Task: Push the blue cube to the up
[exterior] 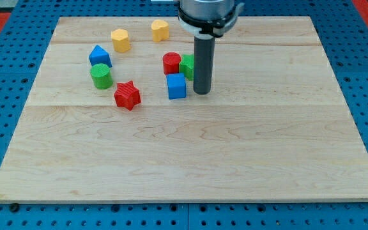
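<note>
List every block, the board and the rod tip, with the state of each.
blue cube: flat on the board, just left of my tip
my tip: down at the board, right of the blue cube
red cylinder: upright, above the blue cube
green block: partly hidden by the rod
red star: lying flat
green cylinder: upright
wooden board: level

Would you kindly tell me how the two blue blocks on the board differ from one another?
The blue cube is box-shaped, with flat square faces; the other blue block has a peaked top. The blue cube sits near the board's middle, just left of my tip and below the red cylinder; the other blue block lies further left, just above the green cylinder. Both are blue and similar in size.
</note>
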Robot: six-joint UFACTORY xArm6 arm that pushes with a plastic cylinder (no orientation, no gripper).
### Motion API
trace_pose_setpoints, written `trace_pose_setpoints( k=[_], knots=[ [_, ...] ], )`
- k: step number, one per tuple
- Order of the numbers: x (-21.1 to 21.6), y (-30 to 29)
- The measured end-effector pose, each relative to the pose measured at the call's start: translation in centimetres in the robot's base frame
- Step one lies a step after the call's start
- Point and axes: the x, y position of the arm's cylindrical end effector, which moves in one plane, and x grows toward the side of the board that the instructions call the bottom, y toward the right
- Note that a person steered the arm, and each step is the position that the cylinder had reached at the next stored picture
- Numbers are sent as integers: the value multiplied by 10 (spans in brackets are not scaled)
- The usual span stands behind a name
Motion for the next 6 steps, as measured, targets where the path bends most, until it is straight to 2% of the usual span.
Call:
trace_pose_setpoints(
  k=[1, 3, 4, 5, 6],
  knots=[
    [30, -1],
    [0, -67],
    [-14, -66],
    [27, -52],
    [78, -95]
  ],
)
